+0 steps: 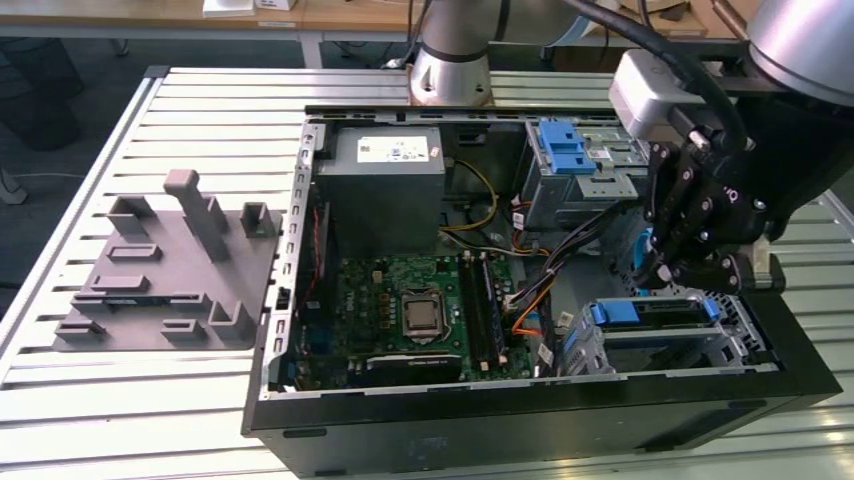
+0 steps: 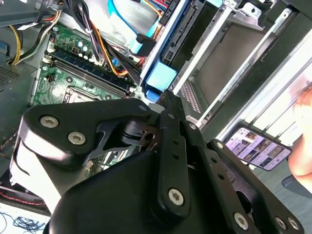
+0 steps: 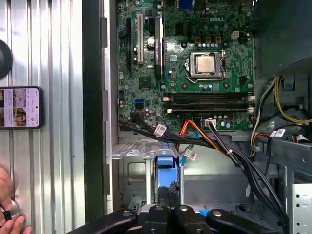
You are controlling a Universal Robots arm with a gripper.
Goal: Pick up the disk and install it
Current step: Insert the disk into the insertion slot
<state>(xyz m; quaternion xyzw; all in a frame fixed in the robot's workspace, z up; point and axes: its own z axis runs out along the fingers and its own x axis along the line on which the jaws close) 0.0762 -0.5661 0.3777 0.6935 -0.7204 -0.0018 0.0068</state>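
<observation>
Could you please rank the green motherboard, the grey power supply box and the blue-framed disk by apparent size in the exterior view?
1. The green motherboard, largest.
2. The grey power supply box with a white sticker.
3. The disk in its blue plastic carrier frame, smallest, partly hidden in its bay.

The cage (image 1: 643,350) hides most of the disk (image 1: 663,313) while an edge crops a hand (image 3: 6,192).

Bright, even room light with glare on bare metal.
In the exterior view the table (image 1: 200,400) slats shine pale, while the computer case (image 1: 534,430) outer wall falls near black. In the second wrist view the slats wash out white; in the first wrist view the motherboard (image 3: 195,29) is evenly lit.
</observation>
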